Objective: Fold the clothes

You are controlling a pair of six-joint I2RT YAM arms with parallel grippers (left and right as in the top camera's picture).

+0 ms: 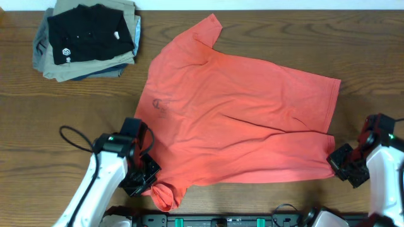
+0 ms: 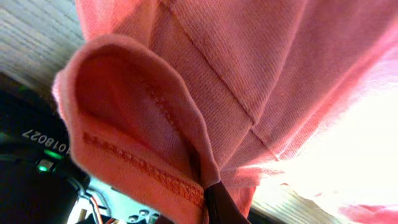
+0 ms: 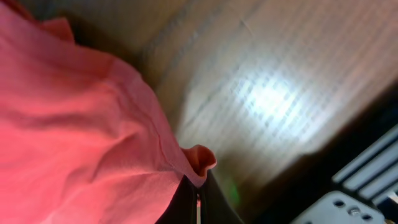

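Overhead shows the shirt [image 1: 240, 120] spread flat mid-table [image 1: 38, 126], neck to the left and hem to the right. The left gripper [image 1: 144, 176] sits at the near sleeve [image 1: 165, 194], and its wrist view shows the sleeve cloth nipped in its closed fingers. The right gripper [image 1: 341, 162] pinches the near hem corner [image 1: 325, 165]. This looks like the first lengthwise fold, with the grasp made. Next, the left gripper should probably open and grip the cloth again before both arms carry the near edge across evenly, keeping it taut
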